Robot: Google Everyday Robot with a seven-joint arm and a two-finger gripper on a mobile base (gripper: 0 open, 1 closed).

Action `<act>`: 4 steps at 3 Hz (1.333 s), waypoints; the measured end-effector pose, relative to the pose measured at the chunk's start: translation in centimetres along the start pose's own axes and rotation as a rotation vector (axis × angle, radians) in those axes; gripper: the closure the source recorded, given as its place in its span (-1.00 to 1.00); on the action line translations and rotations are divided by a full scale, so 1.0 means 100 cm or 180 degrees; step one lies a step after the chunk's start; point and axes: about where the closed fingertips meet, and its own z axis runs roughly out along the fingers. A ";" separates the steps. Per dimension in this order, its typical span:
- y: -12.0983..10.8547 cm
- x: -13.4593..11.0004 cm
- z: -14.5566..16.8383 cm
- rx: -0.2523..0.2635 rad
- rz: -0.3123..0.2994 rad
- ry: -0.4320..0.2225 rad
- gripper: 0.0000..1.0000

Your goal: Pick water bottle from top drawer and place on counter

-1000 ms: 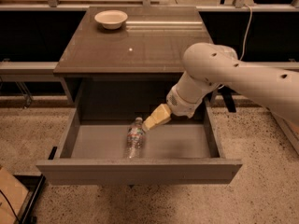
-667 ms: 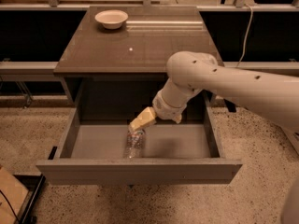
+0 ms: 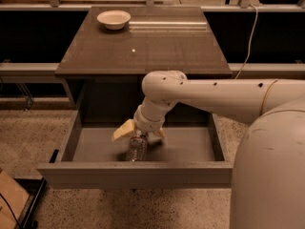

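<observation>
The water bottle (image 3: 136, 149) lies on the floor of the open top drawer (image 3: 136, 172), near its front middle. It is clear and ribbed; its cap end is hidden under the gripper. My gripper (image 3: 139, 133) hangs right over the bottle's upper end, open, with one pale finger (image 3: 123, 130) to its left and the other (image 3: 158, 133) to its right. The fingers straddle the bottle. The white arm reaches in from the right. The counter (image 3: 157, 46) is the dark top of the cabinet above the drawer.
A white bowl (image 3: 114, 19) stands at the counter's back left corner. A small white speck (image 3: 133, 50) lies near the counter's middle. A cardboard edge (image 3: 9, 199) sits on the speckled floor at bottom left. A rail and a cable run behind the cabinet.
The arm has swung left across the drawer. The gripper moved from right of the bottle to directly over its upper end. The bottle has not moved.
</observation>
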 end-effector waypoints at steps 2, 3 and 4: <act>-0.005 0.006 0.003 0.0198 0.0399 -0.0040 -0.02; -0.013 0.009 -0.017 0.0235 0.0486 -0.0186 0.45; -0.014 0.013 -0.043 0.0088 0.0444 -0.0381 0.91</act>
